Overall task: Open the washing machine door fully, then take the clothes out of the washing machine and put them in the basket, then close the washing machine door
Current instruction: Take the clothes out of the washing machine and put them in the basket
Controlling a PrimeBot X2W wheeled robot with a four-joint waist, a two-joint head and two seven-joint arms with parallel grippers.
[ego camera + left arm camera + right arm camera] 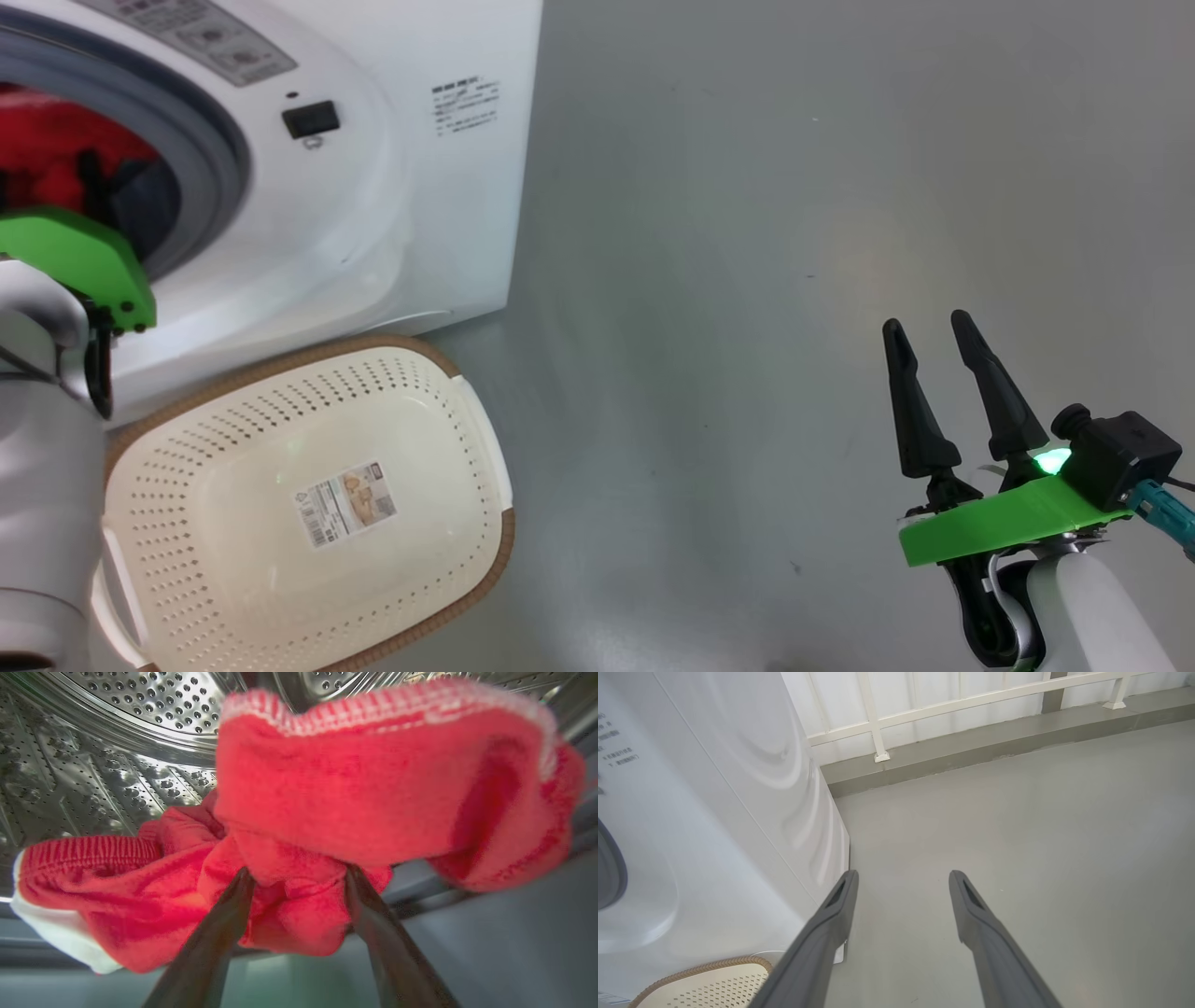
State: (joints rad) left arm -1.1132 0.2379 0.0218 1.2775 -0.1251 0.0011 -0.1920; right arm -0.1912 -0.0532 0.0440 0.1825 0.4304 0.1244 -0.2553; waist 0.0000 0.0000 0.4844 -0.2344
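Note:
The white washing machine (373, 215) fills the head view's upper left, its grey rubber ring (201, 140) around the drum mouth. Red clothes (56, 140) show inside. My left gripper (296, 875) reaches into the steel drum (140, 714) and is open around the red clothes (364, 793), a bunch of fabric with white trim between its fingers. The cream basket (448, 411) with a paper label lies on the floor below the machine's front. My right gripper (929, 327) hangs open over bare floor at the lower right, holding nothing. The washing machine door is out of view.
Grey floor (794, 233) stretches to the right of the machine. In the right wrist view a white railing (962, 704) runs along a low ledge behind the machine (714, 812), and the basket's brown rim (705, 966) shows at the bottom left.

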